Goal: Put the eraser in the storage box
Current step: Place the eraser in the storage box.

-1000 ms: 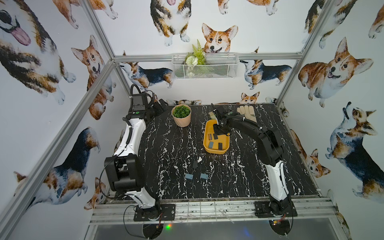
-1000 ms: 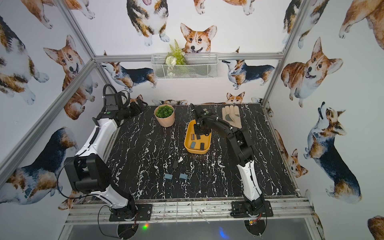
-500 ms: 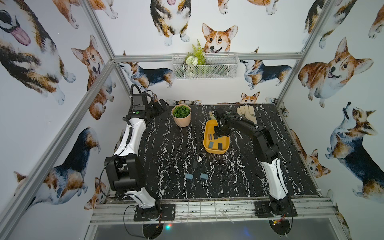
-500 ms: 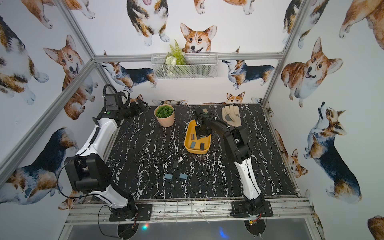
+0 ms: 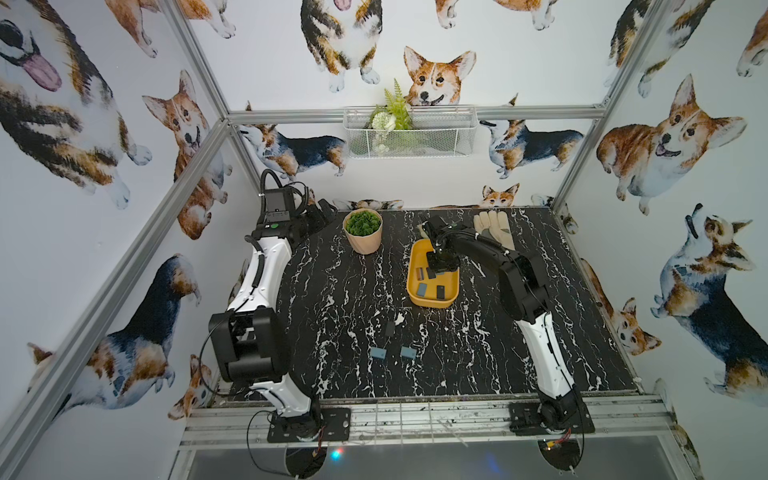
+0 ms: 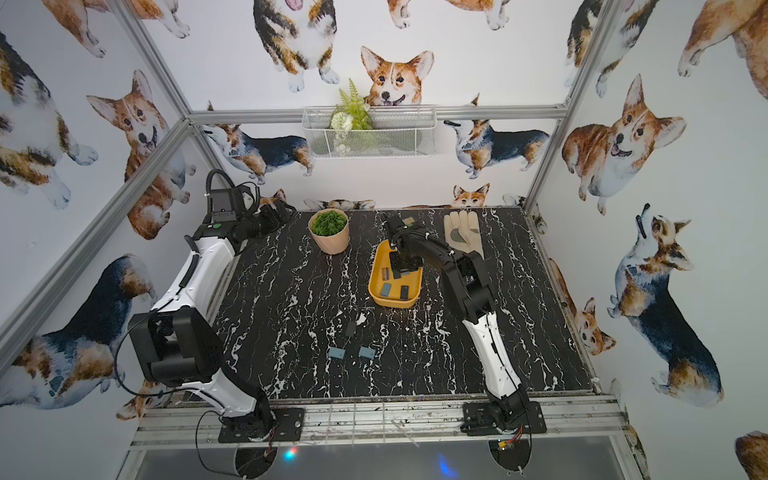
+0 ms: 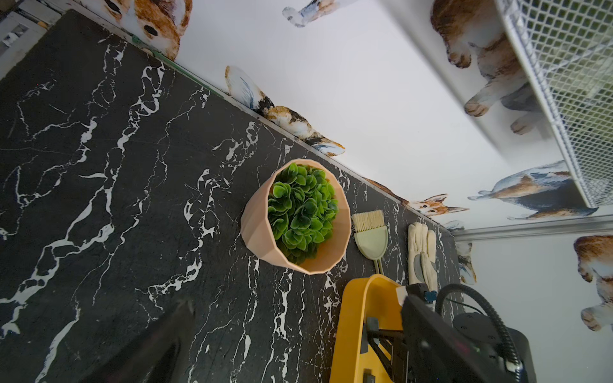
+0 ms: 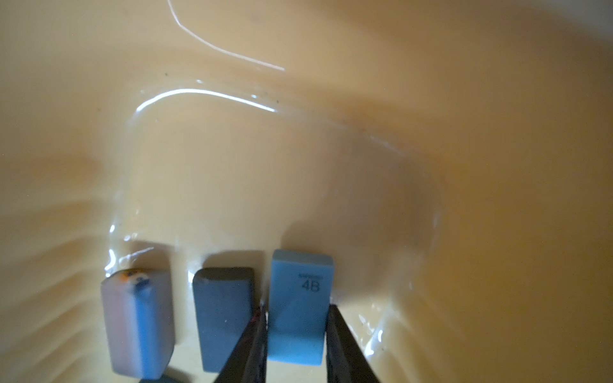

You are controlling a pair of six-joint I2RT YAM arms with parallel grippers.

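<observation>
The mustard-yellow storage box (image 5: 432, 304) (image 6: 394, 302) stands at mid-back of the black marble table. My right gripper (image 8: 297, 306) (image 5: 436, 270) reaches down inside it, shut on a light blue eraser (image 8: 300, 305) marked 4B. Its black fingers (image 8: 338, 335) press both long sides, and the eraser touches the box floor (image 8: 331, 149). Beside it lie a dark blue eraser (image 8: 224, 311) and a white-and-blue one (image 8: 137, 318). My left gripper (image 5: 323, 210) (image 6: 282, 208) is open at the back left corner, holding nothing.
Two blue erasers (image 5: 379, 353) (image 5: 408, 352) and a small black one (image 5: 390, 328) lie on the table in front of the box. A pink plant pot (image 5: 362, 232) stands left of it. A work glove (image 5: 494, 230) and a hand brush (image 7: 370, 235) lie behind it.
My right gripper has come forward from the box's back end and gone down inside it with the eraser. The left arm has not moved.
</observation>
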